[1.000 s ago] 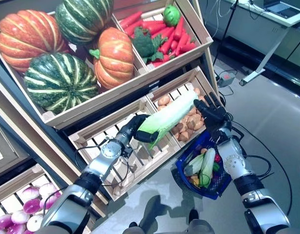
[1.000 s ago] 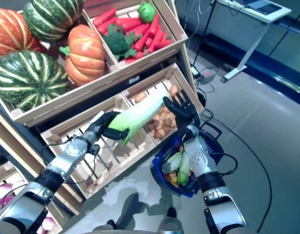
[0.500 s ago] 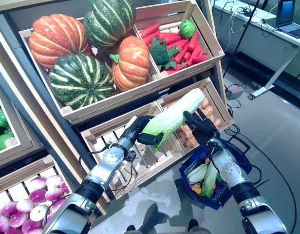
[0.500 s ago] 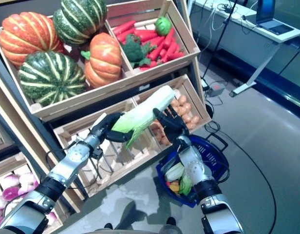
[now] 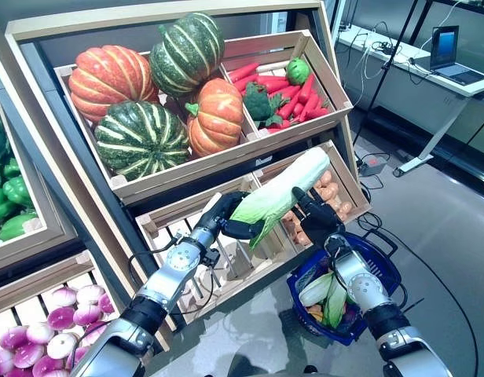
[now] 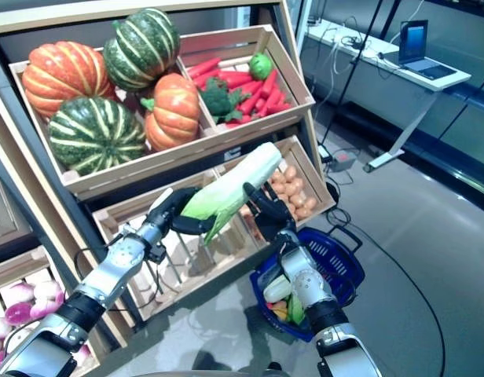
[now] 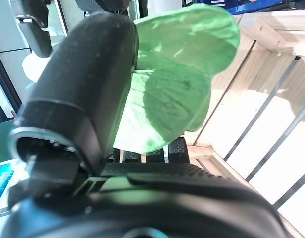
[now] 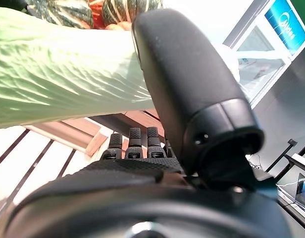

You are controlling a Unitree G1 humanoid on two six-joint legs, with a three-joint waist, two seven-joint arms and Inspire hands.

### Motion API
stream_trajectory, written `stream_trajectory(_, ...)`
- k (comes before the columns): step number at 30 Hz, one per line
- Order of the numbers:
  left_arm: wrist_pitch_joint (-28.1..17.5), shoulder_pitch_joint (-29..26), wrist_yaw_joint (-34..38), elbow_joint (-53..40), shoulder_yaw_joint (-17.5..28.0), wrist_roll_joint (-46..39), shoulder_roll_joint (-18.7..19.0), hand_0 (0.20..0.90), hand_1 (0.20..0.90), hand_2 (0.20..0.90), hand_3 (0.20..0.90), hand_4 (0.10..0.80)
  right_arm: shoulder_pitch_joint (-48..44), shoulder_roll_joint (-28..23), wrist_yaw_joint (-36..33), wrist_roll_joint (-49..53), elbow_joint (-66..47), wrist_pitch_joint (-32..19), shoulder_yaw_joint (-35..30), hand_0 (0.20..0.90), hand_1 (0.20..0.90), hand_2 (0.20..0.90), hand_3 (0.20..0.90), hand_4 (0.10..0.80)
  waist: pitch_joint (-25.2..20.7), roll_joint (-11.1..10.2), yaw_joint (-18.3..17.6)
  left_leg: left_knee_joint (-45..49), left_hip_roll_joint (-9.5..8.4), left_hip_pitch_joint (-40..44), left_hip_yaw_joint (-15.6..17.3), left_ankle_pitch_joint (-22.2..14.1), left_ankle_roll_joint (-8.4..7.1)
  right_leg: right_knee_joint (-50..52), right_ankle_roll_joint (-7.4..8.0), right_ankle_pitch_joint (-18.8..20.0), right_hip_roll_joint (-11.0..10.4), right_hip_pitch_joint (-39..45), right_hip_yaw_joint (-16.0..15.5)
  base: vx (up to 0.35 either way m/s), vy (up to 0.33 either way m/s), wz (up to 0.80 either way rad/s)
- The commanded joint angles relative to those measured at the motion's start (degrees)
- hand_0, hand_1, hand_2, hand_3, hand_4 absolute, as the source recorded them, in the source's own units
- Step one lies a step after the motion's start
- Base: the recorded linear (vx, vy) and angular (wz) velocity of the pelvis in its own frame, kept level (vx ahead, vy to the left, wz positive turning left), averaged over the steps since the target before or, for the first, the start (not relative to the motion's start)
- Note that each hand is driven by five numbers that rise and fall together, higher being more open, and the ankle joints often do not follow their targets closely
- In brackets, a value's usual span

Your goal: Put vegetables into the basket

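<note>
A long napa cabbage (image 5: 283, 188), leafy green at one end and white at the other, hangs in the air in front of the lower crates. My left hand (image 5: 225, 217) is shut on its leafy end; its wrist view shows the thumb (image 7: 88, 84) over the green leaves (image 7: 177, 89). My right hand (image 5: 313, 220) is open beneath the cabbage's white end, fingers straight and thumb (image 8: 182, 84) against the pale stalk (image 8: 63, 84). On the floor below it stands the blue basket (image 5: 387, 263), holding several vegetables (image 5: 327, 292).
The wooden shelf carries a crate of pumpkins (image 5: 140, 137), one of carrots and broccoli (image 5: 285, 86), one of potatoes (image 5: 330, 192) and a slatted crate (image 5: 183, 224) behind the left arm. Purple onions (image 5: 45, 330) and green peppers (image 5: 6, 204) lie left. A desk with a laptop (image 5: 446, 67) stands at the far right.
The camera has tilted up, showing more of the shelf. My right hand has moved from beside the cabbage's white end to under it. The left hand keeps its hold.
</note>
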Motion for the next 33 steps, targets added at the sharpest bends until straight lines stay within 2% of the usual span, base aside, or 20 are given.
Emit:
stream_trajectory(1,-6.1,-5.1,-5.1,-6.8,-3.4,1.1,-1.9,0.300,0.300,0.300,0.300,0.400,-6.5,0.4,6.1,4.0,-5.1,-5.5,-0.1,0.900,0.900,0.900,0.900,0.800,-4.8,0.8,1.1,0.1,-4.05,-2.4,-0.6,-3.1,3.58,0.1,-2.25,-0.6,0.8,0.0,0.3,0.007,-0.003,0.05)
stream_trajectory(15,-6.2,-1.5,-13.2,-4.2,-10.1,-0.3,-1.5,0.300,0.300,0.300,0.300,0.400,-16.4,-3.7,7.5,9.4,-4.3,-6.9,-3.3,0.900,0.900,0.900,0.900,0.800,-5.1,0.6,2.1,0.1,-4.24,-1.9,-0.9,-3.5,3.75,0.1,-2.27,-0.8,0.9,0.3,0.3,0.000,0.000,0.00)
stream_trajectory(21,-6.5,-0.2,-14.9,-3.9,-11.9,-0.2,-1.3,0.300,0.300,0.300,0.300,0.400,-18.3,-4.2,8.5,12.1,-3.5,-5.5,-3.4,0.900,0.900,0.900,0.900,0.800,-5.0,0.5,2.4,0.1,-4.22,-1.9,-1.0,-3.6,3.67,0.1,-2.25,-0.8,0.9,0.3,0.2,0.000,0.000,0.00)
stream_trajectory(23,-6.8,0.0,-15.2,-3.8,-12.5,-0.6,-1.3,0.300,0.300,0.300,0.300,0.400,-18.8,-4.1,9.9,15.7,-2.4,-3.9,-3.4,0.900,0.900,0.900,0.900,0.800,-5.1,0.6,2.5,0.1,-4.20,-1.9,-1.1,-3.6,3.66,0.1,-2.27,-0.9,0.9,0.4,0.2,0.000,0.000,0.00)
stream_trajectory(24,-7.1,0.1,-15.2,-3.9,-12.6,-0.8,-1.2,0.300,0.300,0.300,0.300,0.400,-18.7,-3.9,10.3,17.3,-2.2,-3.3,-3.5,0.766,0.766,0.766,0.766,0.711,-5.0,0.6,2.5,0.1,-4.16,-1.9,-1.1,-3.7,3.66,0.1,-2.27,-0.9,0.9,0.4,0.2,0.000,0.000,0.00)
stream_trajectory(25,-7.2,0.2,-15.2,-4.0,-12.7,-1.1,-1.2,0.300,0.300,0.300,0.300,0.400,-18.5,-3.7,10.9,18.4,-2.0,-3.1,-3.5,0.766,0.766,0.766,0.766,0.711,-5.0,0.6,2.5,0.1,-4.12,-1.9,-1.2,-3.6,3.65,0.1,-2.26,-0.9,0.9,0.5,0.2,0.000,0.000,0.00)
stream_trajectory(26,-7.2,0.1,-15.2,-4.2,-12.8,-1.1,-1.2,0.300,0.300,0.300,0.300,0.400,-18.4,-3.5,11.4,19.5,-1.8,-3.1,-3.4,0.300,0.300,0.300,0.300,0.400,-5.0,0.6,2.6,0.1,-4.10,-1.8,-1.3,-3.6,3.63,0.1,-2.25,-0.9,0.9,0.5,0.2,0.000,0.000,0.00)
stream_trajectory(33,-7.7,-1.1,-14.0,-4.5,-13.1,-1.1,-1.5,0.300,0.300,0.300,0.300,0.400,-17.9,-2.5,12.5,21.6,-0.3,-1.7,-3.2,0.300,0.300,0.300,0.300,0.400,-5.0,0.6,2.6,0.1,-3.98,-1.8,-1.8,-3.7,3.54,0.1,-2.26,-1.0,0.8,0.7,0.1,-0.001,-0.001,0.00)
